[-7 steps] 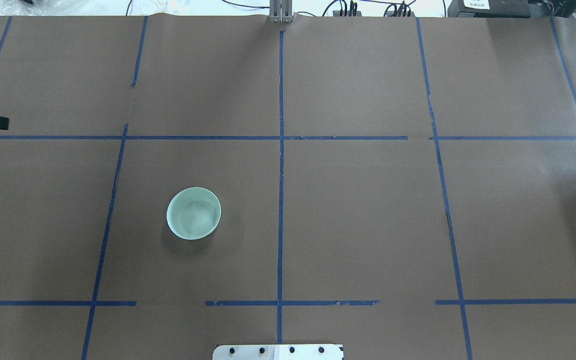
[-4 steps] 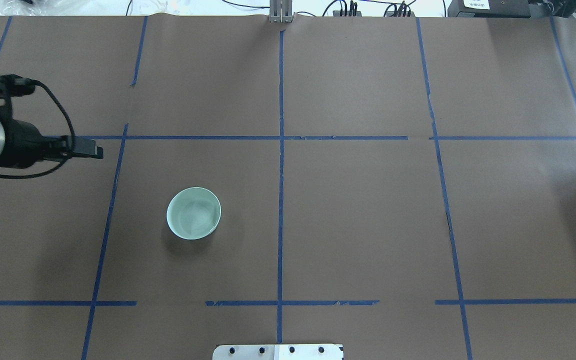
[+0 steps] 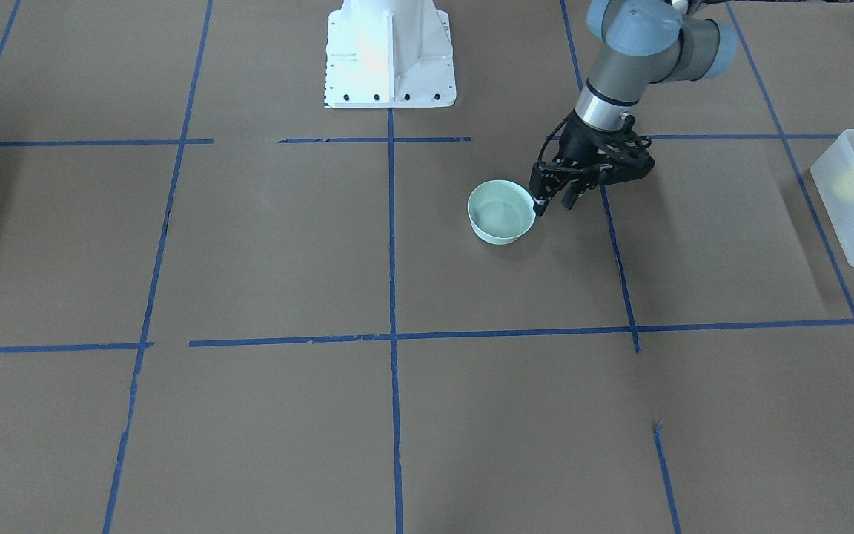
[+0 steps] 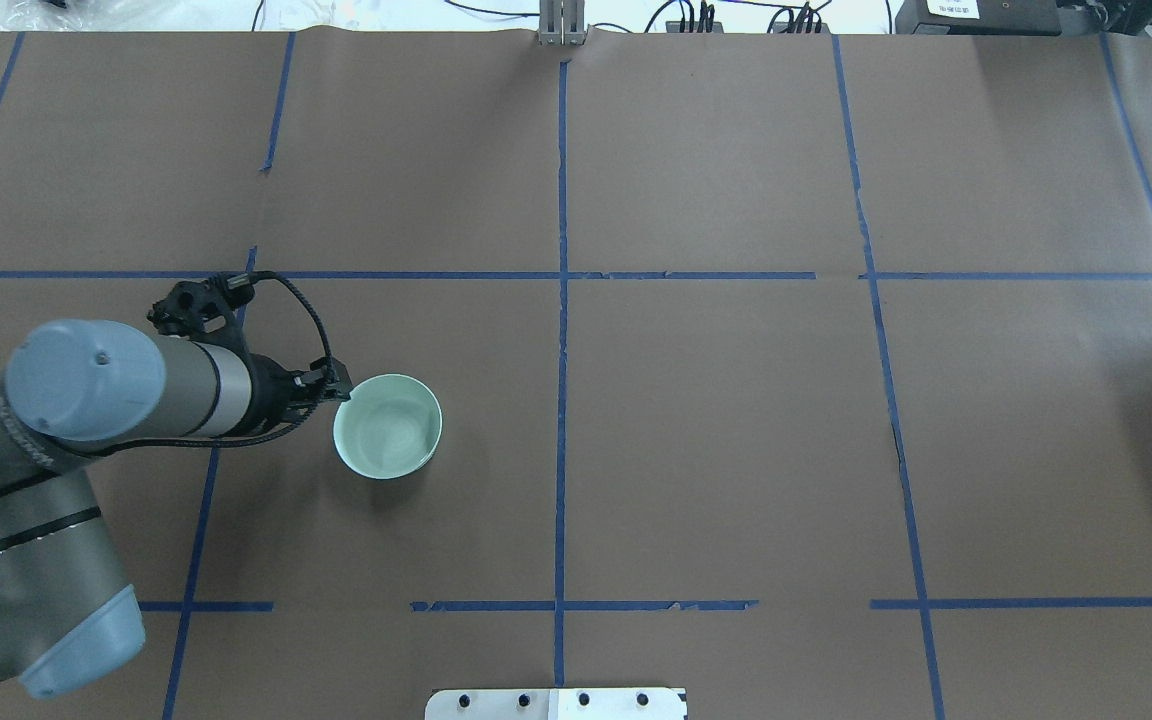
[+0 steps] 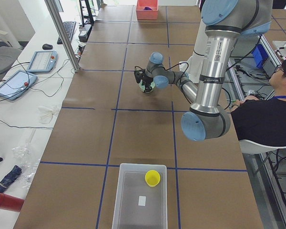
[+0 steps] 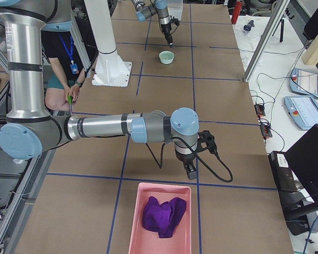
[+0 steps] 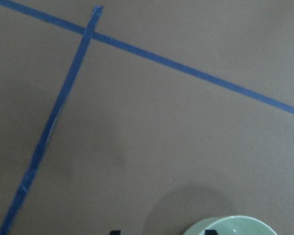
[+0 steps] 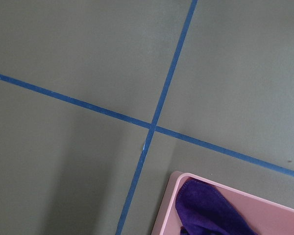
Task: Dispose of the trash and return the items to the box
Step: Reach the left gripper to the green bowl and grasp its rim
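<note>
Exterior front-facing: with left fingers (image 3: 538, 194) open and empty astride the rim of the round pale mint-green bowl (image 3: 500, 215), lower slightly, pinch gently, carry level to the frosted-white plastic bin (image 3: 853, 230).

The left arm's black two-finger gripper (image 3: 554, 207) points down, jaws apart, at the rim of the bowl; the right gripper (image 6: 191, 173) hangs over the right end.

A broad table (image 4: 736, 450), papered in brown and marked into squares with blue tape (image 4: 561, 400), fills a brightly lit lab. A white bench (image 5: 9, 129) runs along its far side, carrying two tablet-style pendants (image 5: 42, 61) beside a slanted aluminium post (image 5: 62, 33). A person (image 5: 267, 119) in black sits at the table's opposite side.
</note>
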